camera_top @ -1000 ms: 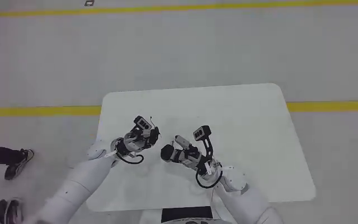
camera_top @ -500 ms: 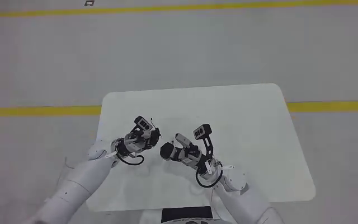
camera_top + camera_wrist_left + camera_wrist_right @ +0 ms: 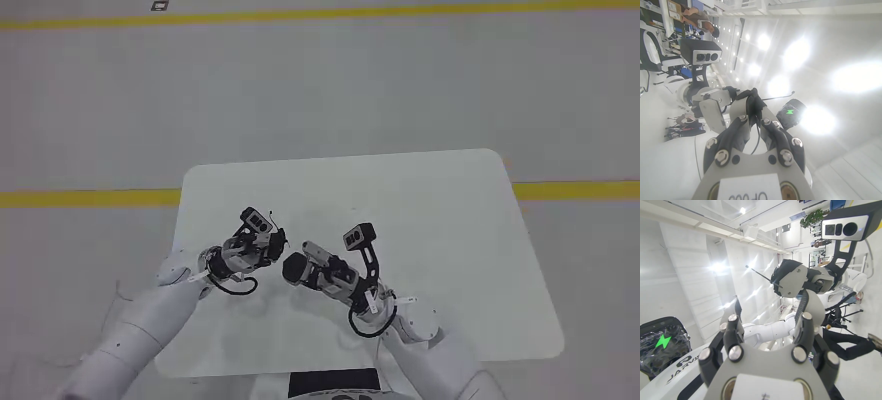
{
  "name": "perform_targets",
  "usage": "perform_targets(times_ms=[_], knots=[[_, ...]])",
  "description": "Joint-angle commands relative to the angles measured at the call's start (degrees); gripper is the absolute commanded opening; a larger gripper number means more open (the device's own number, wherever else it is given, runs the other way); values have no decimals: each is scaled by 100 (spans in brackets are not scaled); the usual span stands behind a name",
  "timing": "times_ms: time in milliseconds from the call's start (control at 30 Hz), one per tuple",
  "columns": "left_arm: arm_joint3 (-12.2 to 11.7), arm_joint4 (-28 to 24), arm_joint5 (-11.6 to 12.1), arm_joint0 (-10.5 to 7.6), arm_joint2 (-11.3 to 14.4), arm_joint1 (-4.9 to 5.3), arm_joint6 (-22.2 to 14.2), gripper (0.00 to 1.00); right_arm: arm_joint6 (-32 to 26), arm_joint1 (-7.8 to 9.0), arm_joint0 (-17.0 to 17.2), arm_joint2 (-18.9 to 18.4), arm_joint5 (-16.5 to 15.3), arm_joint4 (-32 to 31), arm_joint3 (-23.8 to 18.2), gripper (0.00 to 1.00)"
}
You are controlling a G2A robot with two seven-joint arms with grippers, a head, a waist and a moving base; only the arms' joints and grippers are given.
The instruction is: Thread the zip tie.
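The thin black zip tie (image 3: pixel 778 97) is held up in the air over the white table (image 3: pixel 450 200). My left gripper (image 3: pixel 753 106) is shut on its middle. One straight end with a small head sticks out past the fingertips, and the other end curls back toward the wrist. The right wrist view shows the same zip tie (image 3: pixel 759 273) jutting from the left gripper (image 3: pixel 777 283). My right gripper (image 3: pixel 770 308) is open with nothing between its fingers and faces the left one from close by. From above, the left gripper (image 3: pixel 268 243) and right gripper (image 3: pixel 296 268) hang side by side near the table's front left.
The table's bare white top (image 3: pixel 430 260) spreads wide to the right and behind both arms. Grey floor with a yellow line (image 3: pixel 90 197) surrounds it.
The right gripper has crept slightly left, toward the left gripper. The left arm holds still with the zip tie.
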State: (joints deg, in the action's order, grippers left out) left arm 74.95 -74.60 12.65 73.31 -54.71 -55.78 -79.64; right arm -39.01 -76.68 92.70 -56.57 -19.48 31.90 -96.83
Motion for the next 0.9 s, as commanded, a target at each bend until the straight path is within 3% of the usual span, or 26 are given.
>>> perform_targets(times_ms=[0, 867], knots=[[0, 0, 0, 0, 0, 0, 0, 0, -14, -5, -2, -1, 0, 2, 6, 27], [0, 0, 0, 0, 0, 0, 0, 0, -44, -108, -151, 115, 0, 107, 250, 20]])
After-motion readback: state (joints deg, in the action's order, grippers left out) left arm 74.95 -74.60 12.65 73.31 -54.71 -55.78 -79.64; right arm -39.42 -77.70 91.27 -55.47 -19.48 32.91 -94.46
